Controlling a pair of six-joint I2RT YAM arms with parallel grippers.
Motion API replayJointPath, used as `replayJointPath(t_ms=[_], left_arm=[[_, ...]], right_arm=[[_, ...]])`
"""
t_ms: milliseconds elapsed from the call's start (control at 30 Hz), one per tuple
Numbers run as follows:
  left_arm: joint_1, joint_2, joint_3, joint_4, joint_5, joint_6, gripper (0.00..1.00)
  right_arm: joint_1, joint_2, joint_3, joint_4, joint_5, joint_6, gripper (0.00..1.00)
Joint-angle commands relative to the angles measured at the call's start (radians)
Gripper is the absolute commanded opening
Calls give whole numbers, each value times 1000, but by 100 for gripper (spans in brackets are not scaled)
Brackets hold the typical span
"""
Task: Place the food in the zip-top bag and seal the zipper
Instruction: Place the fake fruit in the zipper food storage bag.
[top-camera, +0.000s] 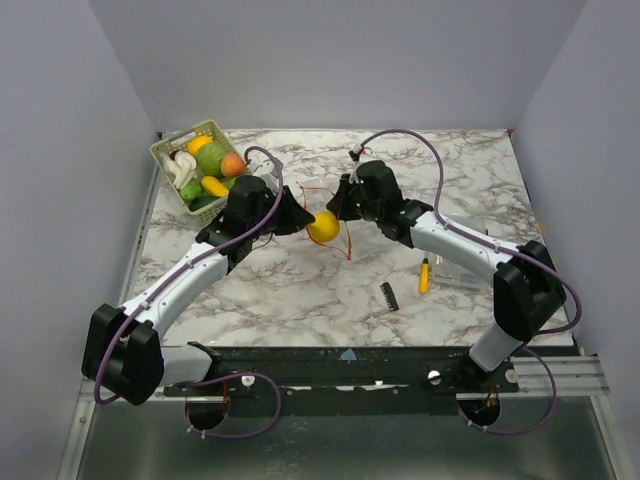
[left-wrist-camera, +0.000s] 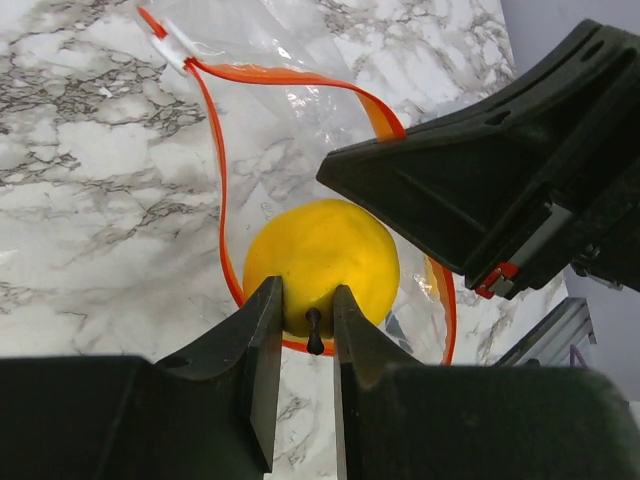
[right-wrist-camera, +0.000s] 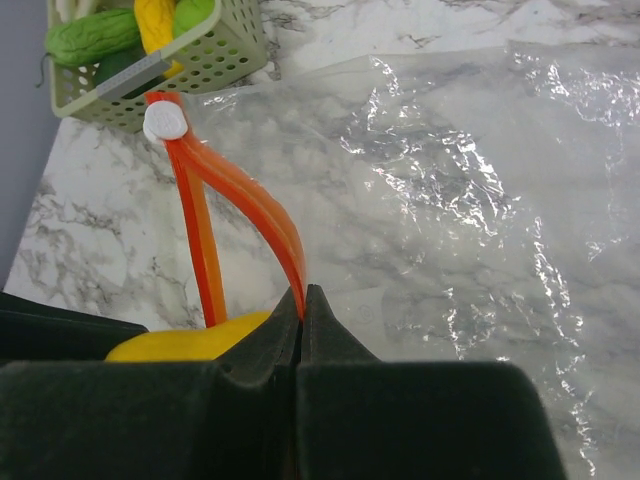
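L tool (left-wrist-camera: 305, 325): fingers narrow, small gap, with the dark stem end of the yellow fruit (left-wrist-camera: 320, 245) gripped between them. Fruit is ringed by the zipper (left-wrist-camera: 215, 190) loop, stem pointing to frame bottom. Loop's long axis runs upper left to lower right.

R tool (right-wrist-camera: 302, 305): pinched tight on the zipper at lower centre. From there the strip rises to the upper left and ends at a white slider (right-wrist-camera: 165, 122) just beside the basket (right-wrist-camera: 215, 60). Bag (right-wrist-camera: 450, 200) is held up off the counter (right-wrist-camera: 90, 240), centre to right of frame. Other food (top-camera: 205, 165) is in the basket, upper left of top view.
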Motion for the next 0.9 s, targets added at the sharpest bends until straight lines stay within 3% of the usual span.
replayJointPath(t_ms=[0,233,367,867], left_arm=[[-35,-7,28,-26,-29,39,9],[-76,16,51,22,-37,2,7],[-105,-21,-18,161,-119,-22,8],[-114,-133,-69,182,-246,-32,11]], right_arm=[[-25,-32,23,30,-115,63,1],[-29,-30,23,36,-174,105,1],[-57,-31,37,71,-273,206,1],[-84,-74,34,153,-371,574,1]])
